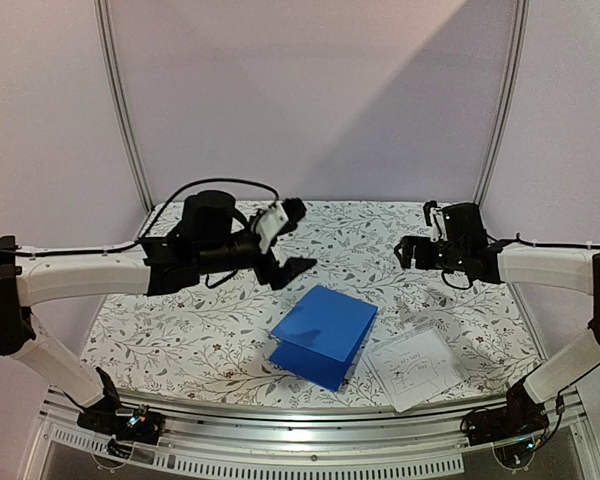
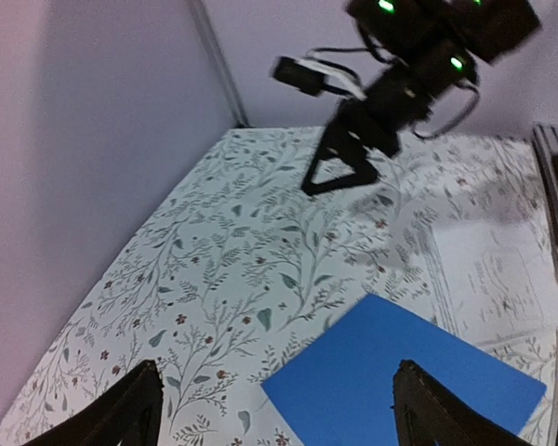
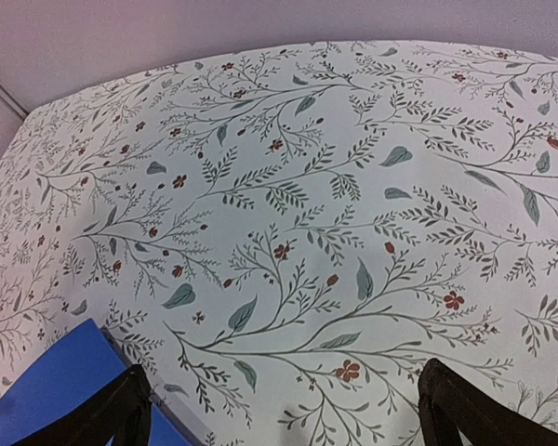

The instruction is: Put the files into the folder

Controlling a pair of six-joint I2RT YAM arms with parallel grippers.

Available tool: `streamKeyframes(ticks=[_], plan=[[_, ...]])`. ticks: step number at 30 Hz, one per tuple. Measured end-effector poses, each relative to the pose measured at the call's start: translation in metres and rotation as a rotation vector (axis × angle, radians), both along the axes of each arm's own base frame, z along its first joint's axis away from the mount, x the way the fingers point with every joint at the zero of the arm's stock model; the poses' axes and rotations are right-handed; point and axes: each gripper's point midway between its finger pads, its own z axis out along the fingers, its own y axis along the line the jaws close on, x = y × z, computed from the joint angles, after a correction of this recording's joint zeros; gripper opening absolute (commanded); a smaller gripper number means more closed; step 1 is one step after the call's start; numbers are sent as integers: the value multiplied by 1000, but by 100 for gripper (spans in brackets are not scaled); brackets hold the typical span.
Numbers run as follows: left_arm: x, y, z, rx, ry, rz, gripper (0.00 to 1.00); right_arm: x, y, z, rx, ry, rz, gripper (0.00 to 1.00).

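The folder (image 1: 323, 333) is a bright blue binder lying partly open on the flowered table, front centre. The files (image 1: 415, 367) are a white printed sheet lying flat just right of it, near the front edge. My left gripper (image 1: 297, 238) hangs open in the air behind and left of the folder, holding nothing. The left wrist view shows the folder (image 2: 405, 376) below its spread fingers (image 2: 435, 409) and the files (image 2: 498, 269) beyond. My right gripper (image 1: 417, 233) is open and empty, raised over the table behind the files. Its wrist view shows only a folder corner (image 3: 51, 390).
The flowered tablecloth (image 1: 200, 330) covers the whole table. A metal rail (image 1: 310, 425) runs along the front edge. Two slanted metal poles (image 1: 125, 110) and pale walls close off the back. The right arm (image 2: 418, 65) shows in the left wrist view.
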Motion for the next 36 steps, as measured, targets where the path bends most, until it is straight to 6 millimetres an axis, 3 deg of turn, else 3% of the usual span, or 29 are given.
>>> streamKeyframes(ticks=[5, 8, 11, 16, 19, 22, 29, 32, 36], plan=[[-71, -43, -41, 223, -61, -185, 88, -18, -2, 7, 20, 7, 24, 96], [-101, -51, -71, 353, -74, -247, 88, -27, -1, 8, 32, 17, 47, 92], [-120, -49, -97, 475, -85, -281, 88, -40, 4, -6, 37, 76, 89, 86], [-130, -50, -105, 569, -120, -287, 88, -72, 23, -29, 47, 195, 204, 68], [-131, -51, -103, 578, -141, -282, 88, -100, 46, -43, 55, 287, 306, 50], [-126, -50, -103, 581, -159, -250, 87, -131, 62, -63, 84, 414, 396, 40], [-115, -28, -109, 589, -170, -186, 88, -194, 45, -114, 129, 702, 362, 33], [-112, -23, -104, 578, -172, -175, 88, -198, 40, -118, 119, 734, 337, 27], [-112, -22, -103, 579, -173, -178, 87, -190, 28, -122, 41, 747, 280, 23]])
